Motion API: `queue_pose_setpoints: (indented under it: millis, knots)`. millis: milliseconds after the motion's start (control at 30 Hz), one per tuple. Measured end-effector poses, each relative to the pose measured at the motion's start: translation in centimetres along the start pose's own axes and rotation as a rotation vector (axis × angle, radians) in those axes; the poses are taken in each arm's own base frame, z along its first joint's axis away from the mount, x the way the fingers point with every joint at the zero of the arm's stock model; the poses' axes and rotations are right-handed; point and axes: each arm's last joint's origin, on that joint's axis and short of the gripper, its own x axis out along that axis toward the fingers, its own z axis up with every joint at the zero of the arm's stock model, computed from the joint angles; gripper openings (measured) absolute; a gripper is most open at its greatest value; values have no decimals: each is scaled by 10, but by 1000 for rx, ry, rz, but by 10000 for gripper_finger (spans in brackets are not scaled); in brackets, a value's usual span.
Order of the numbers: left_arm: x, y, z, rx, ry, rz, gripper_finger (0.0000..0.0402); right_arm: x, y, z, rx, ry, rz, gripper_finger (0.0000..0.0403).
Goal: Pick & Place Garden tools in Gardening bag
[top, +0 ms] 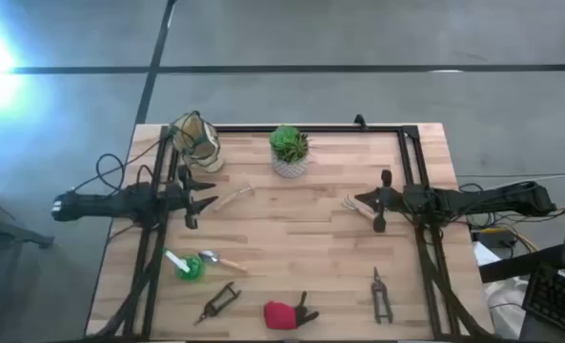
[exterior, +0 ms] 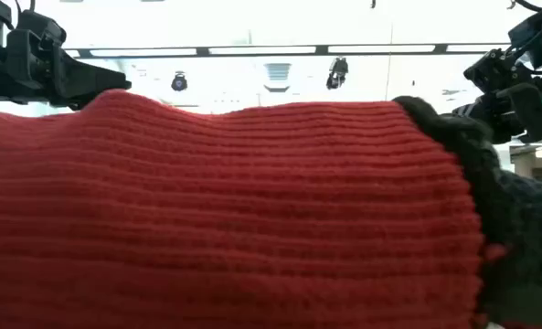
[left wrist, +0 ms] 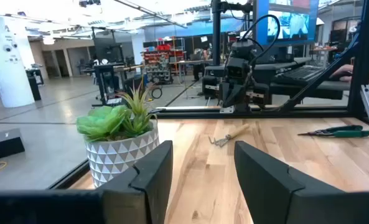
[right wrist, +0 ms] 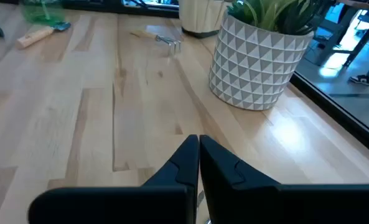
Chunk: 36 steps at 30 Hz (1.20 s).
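Note:
The tan gardening bag (top: 194, 139) stands on its base at the table's far left. My left gripper (top: 209, 194) (left wrist: 203, 168) is open and empty, just near of the bag. A wooden-handled pronged tool (top: 232, 197) (right wrist: 162, 38) lies flat beside it. My right gripper (top: 370, 202) (right wrist: 198, 146) is shut and hovers over a second wooden-handled rake fork (top: 356, 204) (left wrist: 228, 135), which lies flat on the table. The trowel (top: 217, 259), green-and-white tool (top: 185, 265), two pruners (top: 220, 300) (top: 382, 295) and red-and-black item (top: 284, 312) lie along the near edge.
A green plant in a white patterned pot (top: 289, 152) (left wrist: 119, 146) (right wrist: 259, 56) stands at the far middle, between the arms. A black frame rail (top: 311, 129) runs along the far edge. The red knitted item (exterior: 225, 210) fills the low view. Bare wood (top: 292, 229) lies mid-table.

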Motion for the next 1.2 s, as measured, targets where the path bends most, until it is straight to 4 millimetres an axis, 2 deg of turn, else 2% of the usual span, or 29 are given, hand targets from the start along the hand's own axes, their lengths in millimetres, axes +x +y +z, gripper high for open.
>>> queue_pose_setpoints:
  millis: [800,1200]
  knots:
    - [0,0,0,0,0,0,174,0,0,0,2,0,1,8]
    - [0,0,0,0,0,0,174,0,-2,1,-94,-3,-80,8]
